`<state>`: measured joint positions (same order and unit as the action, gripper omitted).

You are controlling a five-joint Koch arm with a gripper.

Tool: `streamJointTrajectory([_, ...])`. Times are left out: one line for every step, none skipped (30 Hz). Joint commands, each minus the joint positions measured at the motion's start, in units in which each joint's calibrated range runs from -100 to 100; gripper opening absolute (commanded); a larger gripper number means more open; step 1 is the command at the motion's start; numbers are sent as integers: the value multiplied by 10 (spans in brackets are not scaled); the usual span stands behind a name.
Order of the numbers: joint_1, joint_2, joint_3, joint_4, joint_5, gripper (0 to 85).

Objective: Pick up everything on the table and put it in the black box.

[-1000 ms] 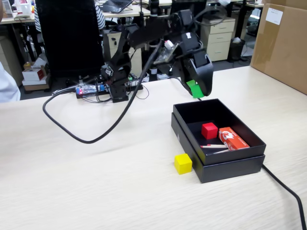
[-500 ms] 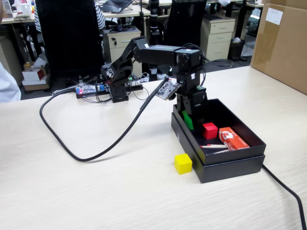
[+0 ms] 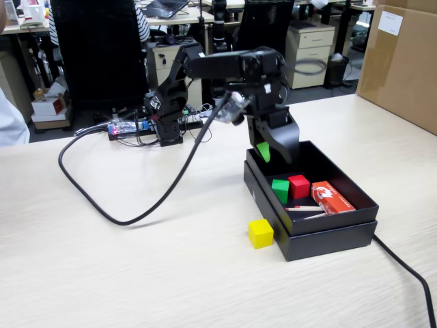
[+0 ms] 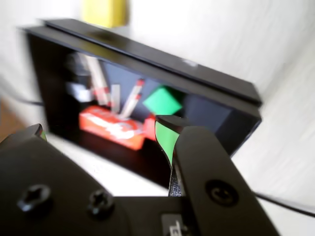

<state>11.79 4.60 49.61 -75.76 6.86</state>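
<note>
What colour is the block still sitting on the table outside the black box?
Yellow. The block shows best in the fixed view, on the table beside the black box.

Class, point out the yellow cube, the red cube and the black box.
yellow cube [image 3: 260,233], fixed view, its front face.
red cube [image 3: 298,186], fixed view, its front face.
black box [image 3: 328,239], fixed view, its near outer wall.

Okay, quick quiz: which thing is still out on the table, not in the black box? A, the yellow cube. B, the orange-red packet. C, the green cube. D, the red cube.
A: the yellow cube sits on the table just outside the black box, at its front corner in the fixed view, while the red cube, green cube and orange-red packet lie inside it.
</note>
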Motion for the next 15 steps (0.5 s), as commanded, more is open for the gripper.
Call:
streamJointTrajectory([-20, -90, 79, 13, -2, 453])
streamJointTrajectory([-30, -91, 96, 13, -3, 452])
streamJointTrajectory([-36, -89, 98, 13, -3, 452])
streamJointTrajectory([-41, -81, 95, 13, -5, 452])
streamJointTrajectory([-44, -72, 90, 13, -6, 453])
streamJointTrajectory([-49, -58, 89, 13, -7, 453])
streamJointTrajectory([-54, -42, 88, 13, -8, 453])
streamJointTrajectory([-58, -26, 86, 13, -9, 455])
streamJointTrajectory([-60, -10, 83, 13, -9, 455])
streamJointTrajectory([-61, 7, 82, 13, -10, 455])
streamJointTrajectory([-61, 29, 81, 13, -10, 456])
streamJointTrajectory([-61, 51, 81, 13, -10, 461])
streamJointTrajectory([-61, 73, 83, 13, -10, 468])
streamJointTrajectory([-60, 95, 85, 13, -10, 468])
streamJointTrajectory([-60, 116, 90, 13, -10, 468])
